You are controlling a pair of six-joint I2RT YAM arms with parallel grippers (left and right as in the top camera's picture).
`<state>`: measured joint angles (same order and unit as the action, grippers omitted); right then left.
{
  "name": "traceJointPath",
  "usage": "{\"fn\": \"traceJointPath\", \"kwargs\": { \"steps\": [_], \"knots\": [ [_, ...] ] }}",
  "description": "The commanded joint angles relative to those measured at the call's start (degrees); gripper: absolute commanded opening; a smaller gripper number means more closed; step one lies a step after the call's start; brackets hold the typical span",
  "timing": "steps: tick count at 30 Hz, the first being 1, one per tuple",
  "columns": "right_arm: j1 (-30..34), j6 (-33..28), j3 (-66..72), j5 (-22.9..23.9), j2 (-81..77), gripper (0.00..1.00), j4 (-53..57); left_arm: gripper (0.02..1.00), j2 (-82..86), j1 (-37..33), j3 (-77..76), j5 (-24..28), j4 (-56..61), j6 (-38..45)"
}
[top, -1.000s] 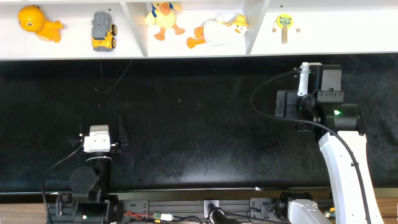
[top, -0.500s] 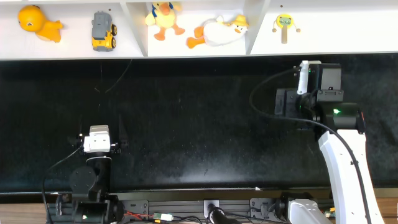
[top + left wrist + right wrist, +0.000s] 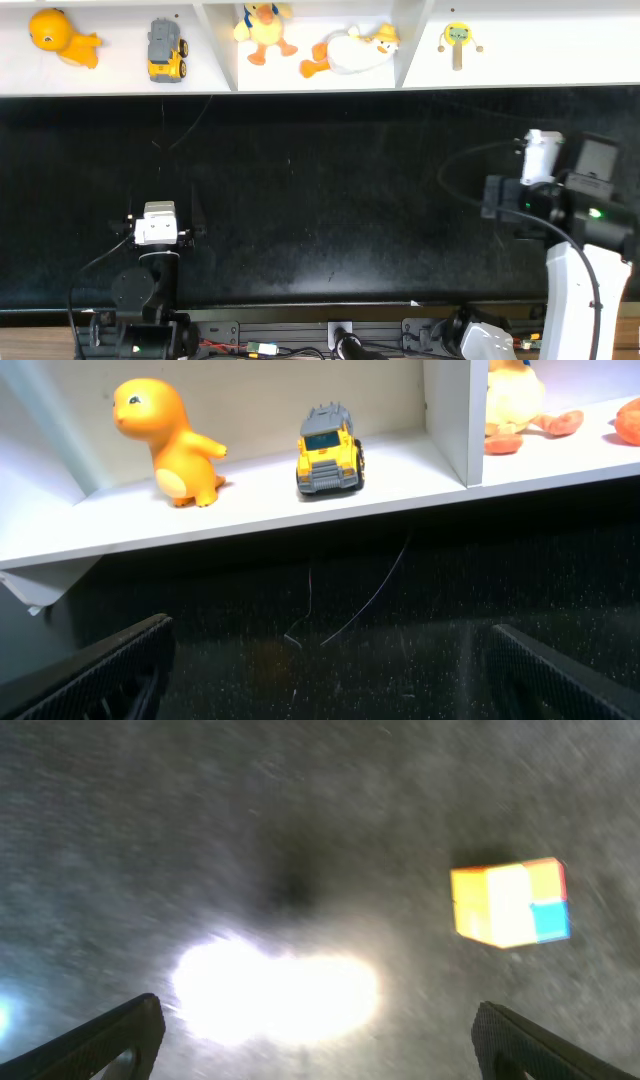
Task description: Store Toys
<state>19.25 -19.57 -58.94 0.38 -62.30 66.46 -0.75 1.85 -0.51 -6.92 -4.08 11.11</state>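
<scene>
Looking from my left, the white shelf (image 3: pixel 300 80) is cut off by the upper edge of the top view, so I get only its floor and dividers. A smooth, rounded orange figure (image 3: pixel 62 38) and a boxy yellow-and-grey truck (image 3: pixel 166 50) share the left compartment. A fuzzy yellow duck (image 3: pixel 264 30), partly cropped, sits beside a white plush duck (image 3: pixel 350 52) lying on its side in the middle one. A small flat figure (image 3: pixel 457 38), too small to make out, lies in the right one.

The left gripper (image 3: pixel 330 628) faces the shelf from well back over the speckled black mat (image 3: pixel 320 200), fingers spread wide, holding nothing. The right gripper (image 3: pixel 318 1008) is equally wide and empty above the mat. A multicoloured cube (image 3: pixel 510 903), its edges blurred, rests there untouched, near a glare patch (image 3: pixel 275 990) that washes out the surface.
</scene>
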Motion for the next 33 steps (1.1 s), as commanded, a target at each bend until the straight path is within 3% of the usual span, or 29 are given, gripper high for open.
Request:
{"fn": "traceJointPath", "kwargs": {
  "steps": [1,9,17,33],
  "knots": [
    [9.33,-9.94,2.14,-3.52,0.17,0.996,-0.35,0.998,0.59,0.11,0.04,-0.46,-0.11,1.07],
    [29.16,-24.79,4.26,-9.46,-2.43,1.0,-2.29,0.998,0.59,0.11,0.04,-0.46,-0.11,1.07],
    [38.14,-42.38,4.26,-13.14,-9.73,0.996,-4.79,0.996,0.59,0.11,0.04,-0.48,-0.11,1.07],
    [39.17,-46.01,4.24,-20.15,-22.34,0.996,-17.51,0.998,0.59,0.11,0.04,-0.46,-0.11,1.07]
  ]
}}
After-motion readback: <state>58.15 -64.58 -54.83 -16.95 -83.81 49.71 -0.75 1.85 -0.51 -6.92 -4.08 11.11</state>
